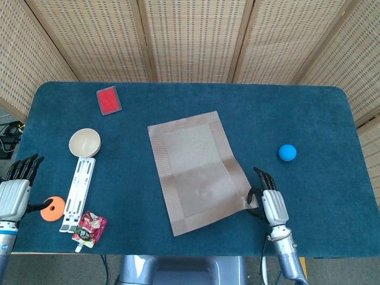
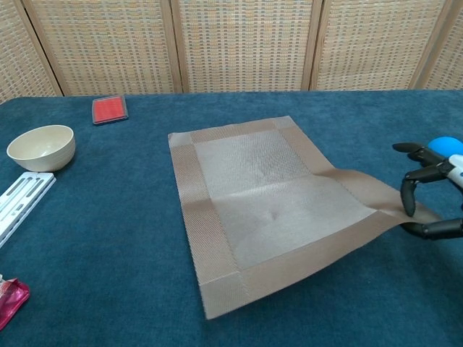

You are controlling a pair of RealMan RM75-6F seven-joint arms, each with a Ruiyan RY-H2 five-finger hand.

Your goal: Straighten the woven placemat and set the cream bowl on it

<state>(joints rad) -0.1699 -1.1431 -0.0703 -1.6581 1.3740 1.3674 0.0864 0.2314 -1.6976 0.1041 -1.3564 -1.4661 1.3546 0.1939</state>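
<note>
Woven placemat [image 1: 199, 172]: lies skewed mid-surface, near right corner lifted, pinched by right robot hand [image 1: 268, 203]. Cream bowl [image 1: 84, 142]: far left, beside white rail [image 1: 79, 191], untouched. Left robot hand [image 1: 15, 189]: released, holding nothing. Risk: over-rotation or creasing if the corner is dragged further; slippery weave may slip free.

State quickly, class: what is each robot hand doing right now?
Left robot hand: holds nothing, fingers apart, over the table's left edge.
Right robot hand: pinches the near right corner of the woven placemat.
</note>
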